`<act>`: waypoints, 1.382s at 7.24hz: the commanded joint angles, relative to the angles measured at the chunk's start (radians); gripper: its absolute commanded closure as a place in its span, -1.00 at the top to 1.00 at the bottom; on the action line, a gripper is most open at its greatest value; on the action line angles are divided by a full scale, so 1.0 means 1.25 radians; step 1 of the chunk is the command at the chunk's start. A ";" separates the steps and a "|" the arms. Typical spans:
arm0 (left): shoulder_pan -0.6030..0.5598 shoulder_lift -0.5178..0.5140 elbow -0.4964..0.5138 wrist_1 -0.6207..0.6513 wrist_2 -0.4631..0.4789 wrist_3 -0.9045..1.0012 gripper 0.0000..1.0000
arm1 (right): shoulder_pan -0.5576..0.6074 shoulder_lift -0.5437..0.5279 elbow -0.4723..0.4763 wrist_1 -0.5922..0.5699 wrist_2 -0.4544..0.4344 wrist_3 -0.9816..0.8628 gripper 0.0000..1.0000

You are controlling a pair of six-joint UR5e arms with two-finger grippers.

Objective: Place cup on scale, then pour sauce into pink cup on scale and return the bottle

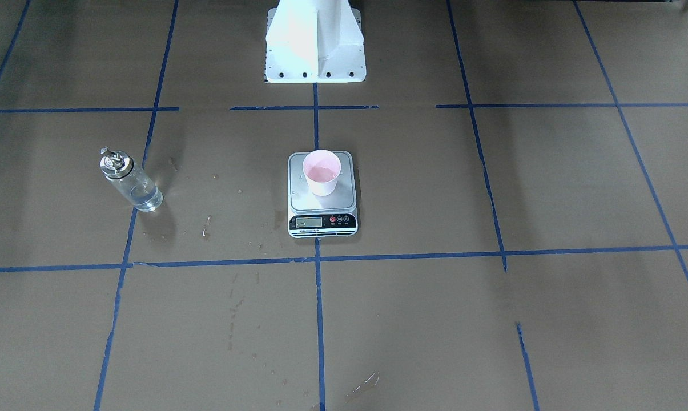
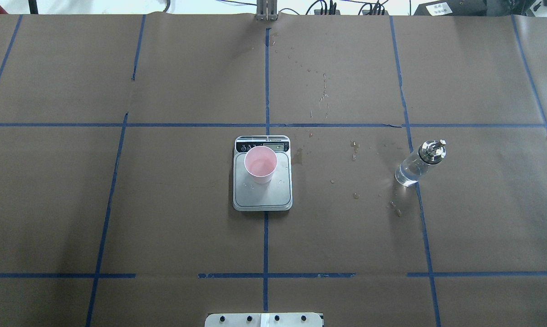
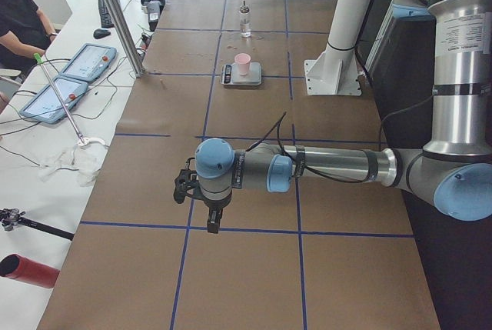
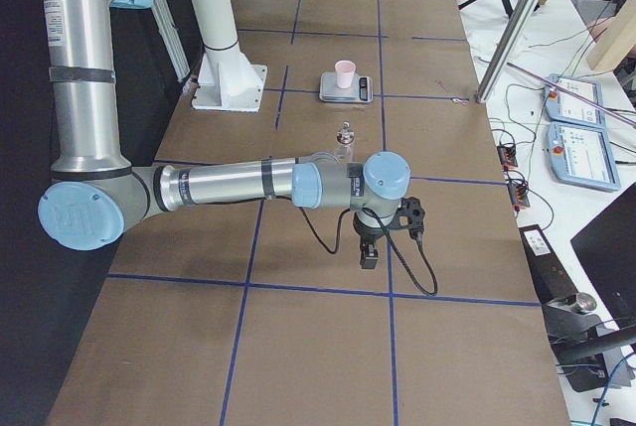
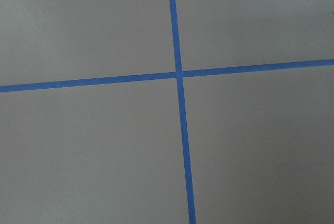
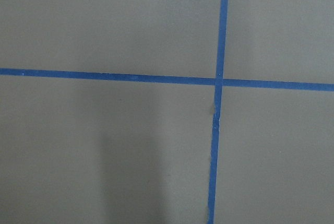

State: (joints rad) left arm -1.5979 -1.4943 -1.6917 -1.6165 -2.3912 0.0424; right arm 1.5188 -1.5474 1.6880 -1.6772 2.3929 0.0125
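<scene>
The pink cup (image 1: pixel 321 173) (image 2: pixel 260 163) stands upright on the silver scale (image 1: pixel 312 201) (image 2: pixel 263 197) at the table's middle. The clear bottle (image 1: pixel 129 181) (image 2: pixel 418 164) with its silver spout cap stands alone on the paper on the robot's right side, with clear sauce (image 1: pixel 145 195) in its lower part. My left gripper (image 3: pixel 214 218) shows only in the exterior left view, far from the scale; I cannot tell if it is open. My right gripper (image 4: pixel 369 255) shows only in the exterior right view, near the bottle's (image 4: pixel 345 140) side of the table; I cannot tell if it is open. Both wrist views show only paper and tape.
The white robot pedestal (image 1: pixel 314 43) stands behind the scale. Wet drops and stains (image 2: pixel 325 93) dot the brown paper between scale and bottle. A person (image 3: pixel 19 18) sits by tablets (image 3: pixel 84 61) beyond the table's far edge. Blue tape lines grid the table.
</scene>
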 commanded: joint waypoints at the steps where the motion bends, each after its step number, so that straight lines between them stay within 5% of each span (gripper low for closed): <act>1: 0.006 -0.001 0.000 -0.003 0.000 0.000 1.00 | 0.000 0.001 -0.001 0.000 0.000 0.000 1.00; 10: 0.006 -0.004 0.008 -0.005 -0.001 0.000 1.00 | -0.012 0.006 0.003 -0.001 0.005 0.000 1.00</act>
State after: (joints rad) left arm -1.5907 -1.4987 -1.6796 -1.6230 -2.3930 0.0442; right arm 1.5034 -1.5411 1.6893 -1.6769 2.3950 0.0121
